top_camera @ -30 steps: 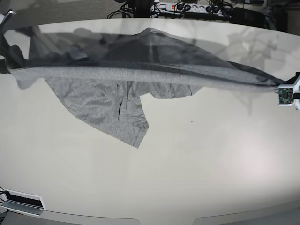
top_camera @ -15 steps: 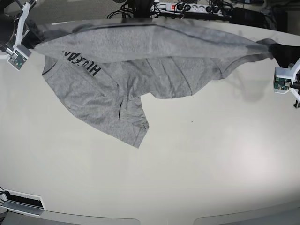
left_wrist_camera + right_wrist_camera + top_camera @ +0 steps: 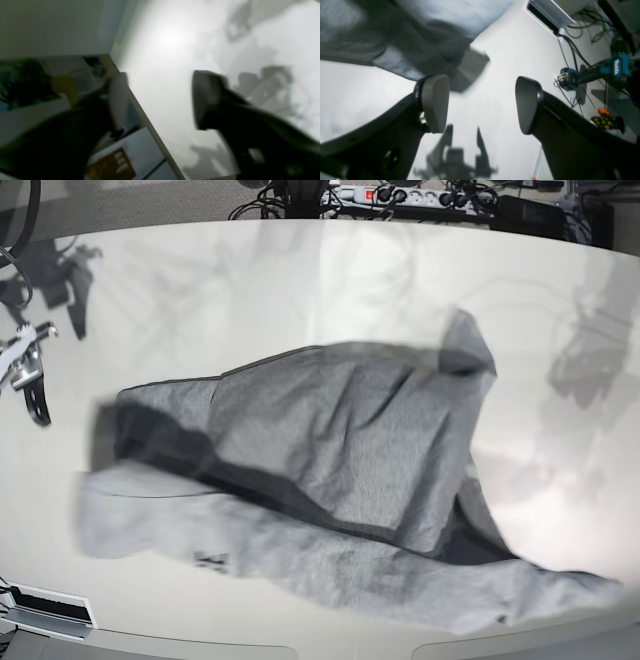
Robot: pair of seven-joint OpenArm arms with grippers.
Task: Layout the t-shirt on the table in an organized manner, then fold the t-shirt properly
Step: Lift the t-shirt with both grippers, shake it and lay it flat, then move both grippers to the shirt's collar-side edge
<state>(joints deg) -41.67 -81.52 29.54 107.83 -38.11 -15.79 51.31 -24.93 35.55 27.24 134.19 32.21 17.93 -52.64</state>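
Released from both grippers, the t-shirt (image 3: 330,500) has dropped from where it was stretched along the far side of the table (image 3: 300,290) and now lies nearer the front edge, blurred and crumpled. It spreads from the left front across to the right front corner, one layer folded over another, with a dark band of shadow between the layers and a corner sticking up toward the far right.

Seen from the right wrist camera, the right gripper (image 3: 482,102) has its jaws spread wide with nothing between them; the grey cloth (image 3: 395,37) hangs up and to the left of the left fingertip (image 3: 435,102), apart from it. In the base view this gripper (image 3: 30,380) sits at the left edge, just off the shirt's left end.

The left gripper (image 3: 160,100) also stands parted and empty, over bare tabletop at the table's edge; the shot is badly blurred and no cloth shows in it. This arm does not show in the base view.

No containers appear on the table. A blue cordless drill (image 3: 597,72) lies beyond the table in the right wrist view, among cables.
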